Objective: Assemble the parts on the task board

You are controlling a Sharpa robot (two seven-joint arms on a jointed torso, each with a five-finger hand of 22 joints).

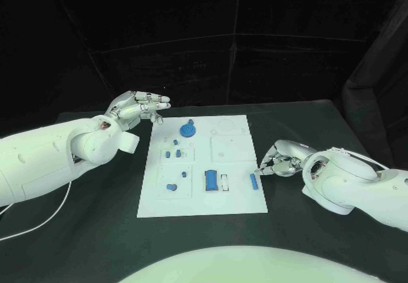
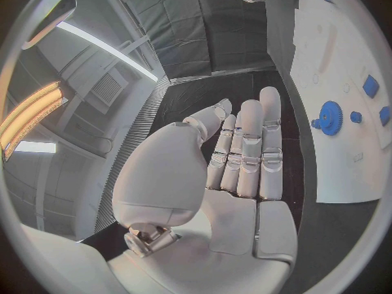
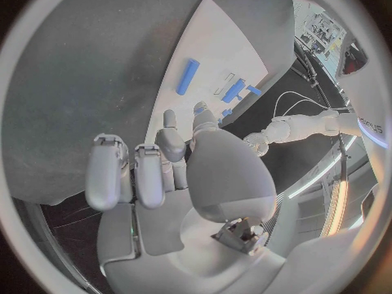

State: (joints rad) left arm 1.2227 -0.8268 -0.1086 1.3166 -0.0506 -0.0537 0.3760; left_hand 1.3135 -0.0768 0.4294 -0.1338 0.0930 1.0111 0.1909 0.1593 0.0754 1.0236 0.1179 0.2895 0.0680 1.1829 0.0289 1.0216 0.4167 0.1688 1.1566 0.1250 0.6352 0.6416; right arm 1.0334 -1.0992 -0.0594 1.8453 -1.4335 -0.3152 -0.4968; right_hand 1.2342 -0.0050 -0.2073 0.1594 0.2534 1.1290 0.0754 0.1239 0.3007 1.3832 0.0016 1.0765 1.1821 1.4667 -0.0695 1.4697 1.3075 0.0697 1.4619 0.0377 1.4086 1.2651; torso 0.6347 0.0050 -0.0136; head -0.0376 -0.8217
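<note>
While the task board (image 1: 202, 203) lies flat in the middle of the black surface (image 1: 76, 236), most parts sit on it: nearest, a small blue knob (image 1: 171, 187) at the board's left, a large blue block (image 1: 211, 180) in the centre. A slim blue bar (image 1: 254, 181) lies at the board's right edge, below the right hand (image 1: 280, 163). Right hand hovers above that edge, fingers curled down, tips clear of the bar; it does not grasp the bar. Further back: several small blue pieces (image 1: 176, 154), then a blue gear (image 1: 188, 128) near the far-left corner. Left hand (image 1: 136, 108) hovers off the far-left corner, fingers loosely extended, holding nothing; its wrist view shows palm flat, fingers (image 2: 249, 151) straight.
</note>
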